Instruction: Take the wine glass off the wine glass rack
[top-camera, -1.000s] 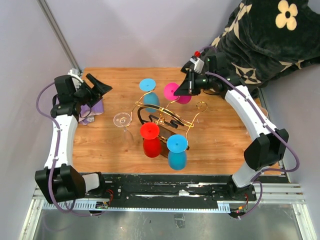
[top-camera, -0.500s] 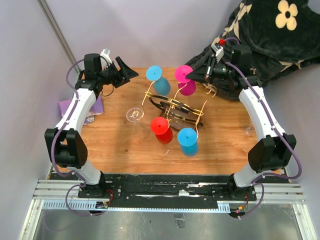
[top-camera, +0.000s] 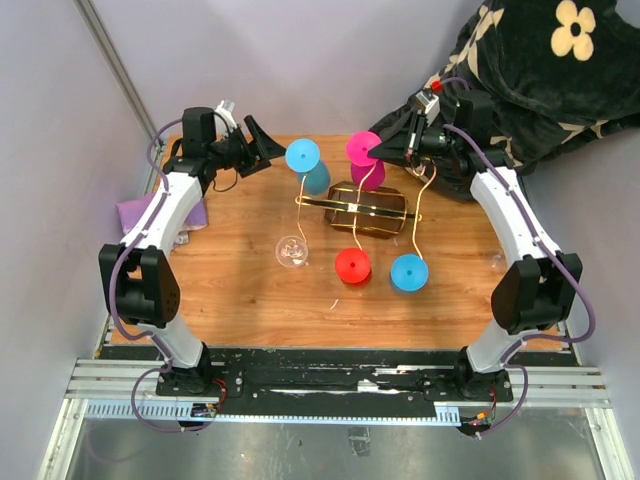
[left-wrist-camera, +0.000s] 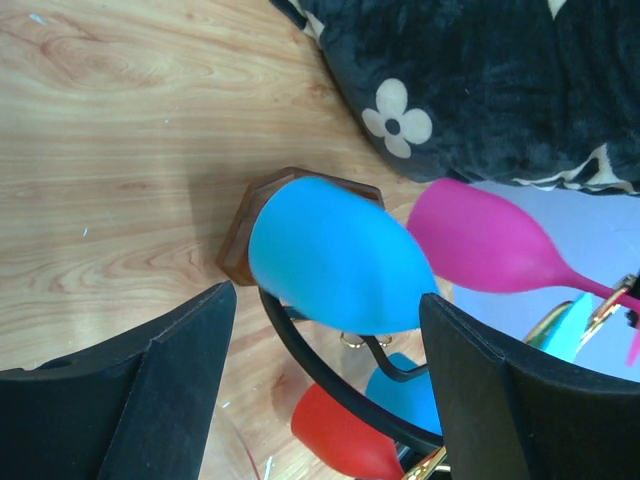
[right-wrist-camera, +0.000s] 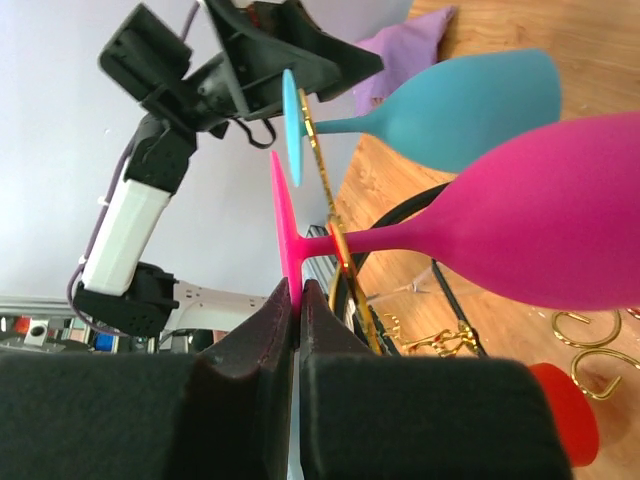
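Right tool (right-wrist-camera: 297, 292) reaches in high, pinching the pink glass (right-wrist-camera: 540, 220) by its foot; left tool (top-camera: 268, 150) spread, facing the blue glass (left-wrist-camera: 330, 255) above the wooden bench (top-camera: 230, 290).

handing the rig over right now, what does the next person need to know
Left gripper: open, one finger on each side of the blue wine glass bowl, with no contact that I can see.
Right gripper: shut on the foot rim of the pink wine glass.
Wine glass rack: mid-table. The pink and blue glasses, a red glass and a second blue glass hang on it. A clear glass hangs on the rack too, at its left gold arm.
Done: pink glass gripped.
Left: probably slide it off its gold arm and set it down.
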